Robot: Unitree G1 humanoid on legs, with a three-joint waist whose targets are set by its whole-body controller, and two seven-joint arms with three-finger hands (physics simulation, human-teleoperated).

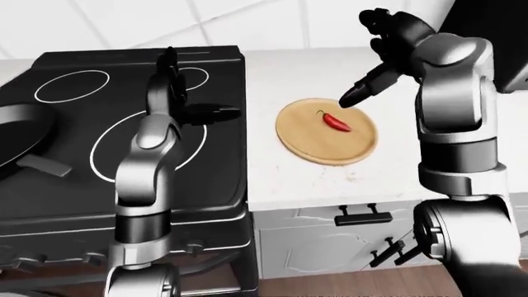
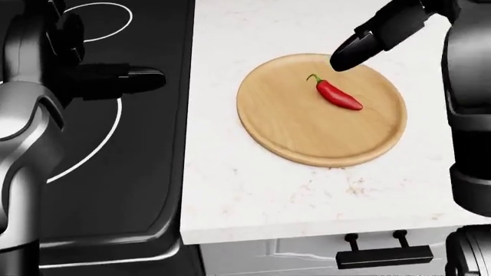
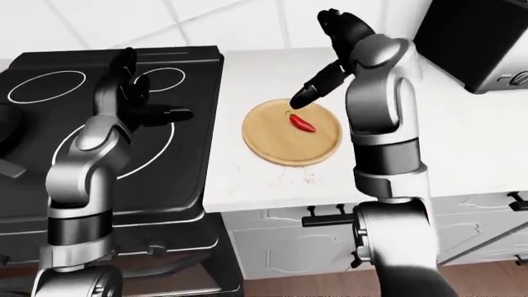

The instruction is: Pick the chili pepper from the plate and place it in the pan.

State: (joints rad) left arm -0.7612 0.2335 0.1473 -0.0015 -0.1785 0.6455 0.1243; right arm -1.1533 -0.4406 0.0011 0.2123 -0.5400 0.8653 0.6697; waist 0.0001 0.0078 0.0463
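Small red chili pepper with green stem [image 2: 335, 94] lies on the round light wooden plate [image 2: 307, 144], slightly right of plate centre, stem pointing to the far left. Plate sits flat on the white speckled table [image 2: 253, 195], just right of the black glass cooktop [image 2: 145, 172].

Right robot hand [image 2: 361, 49]: dark fingers [image 2: 349, 56] extended and angled down, tip over the plate's far edge, close above the pepper's stem end but apart from it. Holding nothing; fingers held close together, not closed round anything.

Left robot hand [image 1: 206, 113]: hangs over the cooktop, fingers stretched out straight toward the right, empty, well apart from the plate.

Dark round frying pan [image 1: 20, 139] sits at the far left of the cooktop in the left-eye view, only partly in frame, handle pointing near-right. Nothing visible in it from what shows.

White cabinet drawers with black bar handles [image 1: 363, 216] sit below the table edge. Dark boxy appliance [image 3: 475, 43] stands on the table at far right.
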